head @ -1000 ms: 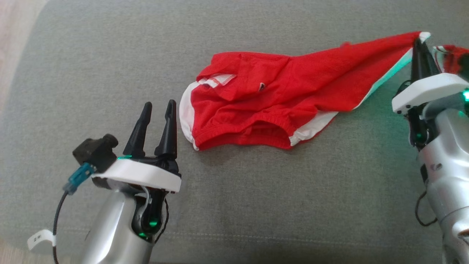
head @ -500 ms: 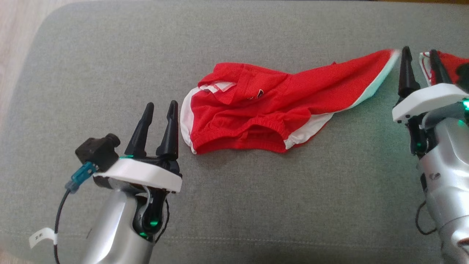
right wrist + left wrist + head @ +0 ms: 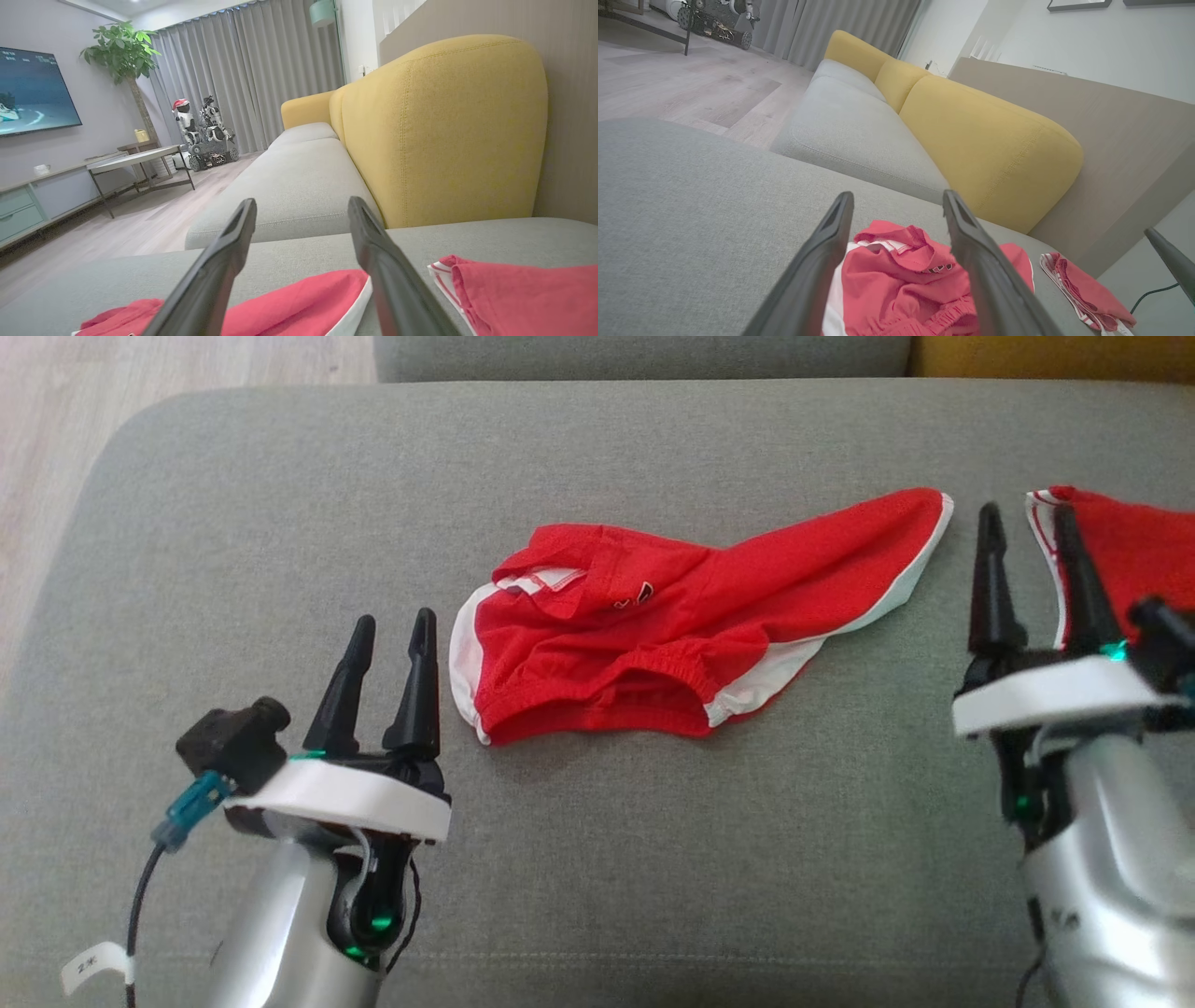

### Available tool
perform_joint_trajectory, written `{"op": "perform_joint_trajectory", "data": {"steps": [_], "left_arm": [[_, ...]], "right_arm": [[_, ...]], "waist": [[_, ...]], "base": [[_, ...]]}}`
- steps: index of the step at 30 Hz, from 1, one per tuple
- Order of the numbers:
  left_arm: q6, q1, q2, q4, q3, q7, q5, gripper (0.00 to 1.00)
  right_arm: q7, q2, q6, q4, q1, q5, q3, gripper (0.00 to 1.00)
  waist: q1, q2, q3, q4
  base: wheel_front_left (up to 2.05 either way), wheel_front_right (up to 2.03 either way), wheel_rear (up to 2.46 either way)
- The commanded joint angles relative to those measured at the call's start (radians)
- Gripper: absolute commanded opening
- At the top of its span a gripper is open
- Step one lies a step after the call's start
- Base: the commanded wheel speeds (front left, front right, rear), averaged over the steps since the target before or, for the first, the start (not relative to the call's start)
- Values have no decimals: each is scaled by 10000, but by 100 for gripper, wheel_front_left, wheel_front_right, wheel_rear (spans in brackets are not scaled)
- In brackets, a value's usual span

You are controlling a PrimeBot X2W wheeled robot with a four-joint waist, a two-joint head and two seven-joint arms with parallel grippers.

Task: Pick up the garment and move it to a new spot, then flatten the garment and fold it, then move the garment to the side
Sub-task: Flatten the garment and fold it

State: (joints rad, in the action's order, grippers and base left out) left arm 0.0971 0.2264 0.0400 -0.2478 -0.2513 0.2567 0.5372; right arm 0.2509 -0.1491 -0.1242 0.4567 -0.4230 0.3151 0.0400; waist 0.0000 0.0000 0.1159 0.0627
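while the garment (image 3: 653, 644) lies free, right wrist view catches a television (image 3: 35, 91)

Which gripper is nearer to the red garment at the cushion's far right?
Right. The right gripper sits beside the far-right garment; the left gripper is past the red shorts.

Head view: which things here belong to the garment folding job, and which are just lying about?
Job: red garment with white trim, crumpled on the grey cushion; left hand, open; right hand, open.
Lying about: other red cloth at the cushion's right edge; yellow backrest.
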Motion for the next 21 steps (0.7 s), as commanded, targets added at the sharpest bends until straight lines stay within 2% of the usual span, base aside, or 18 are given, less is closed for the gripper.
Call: {"op": "perform_joint_trajectory", "data": {"steps": [1, 7, 14, 17, 21], "left_arm": [[1, 128, 102, 403, 347, 51, -135, 100], [0, 0, 102, 467, 409, 51, -161, 100], [11, 104, 102, 492, 407, 51, -116, 100], [-26, 199, 102, 565, 394, 51, -29, 100], [-53, 239, 102, 536, 337, 51, 41, 100]], "right_arm": [[79, 150, -65, -761, 145, -110, 206, 100], [-410, 329, -65, -2107, 1045, -435, 613, 100], [-1032, 128, -65, -2752, 911, -568, 1075, 100], [-1498, -121, -65, -2902, 532, -598, 1613, 100], [-2311, -577, -65, -2697, -181, -449, 2833, 100]], "waist": [[0, 0, -27, -46], [0, 0, 1, -136], [0, 0, 141, 109], [0, 0, 357, 342], [0, 0, 594, 691]], "base": [[0, 0, 0], [0, 0, 0], [0, 0, 0], [0, 0, 0], [0, 0, 0]]}}
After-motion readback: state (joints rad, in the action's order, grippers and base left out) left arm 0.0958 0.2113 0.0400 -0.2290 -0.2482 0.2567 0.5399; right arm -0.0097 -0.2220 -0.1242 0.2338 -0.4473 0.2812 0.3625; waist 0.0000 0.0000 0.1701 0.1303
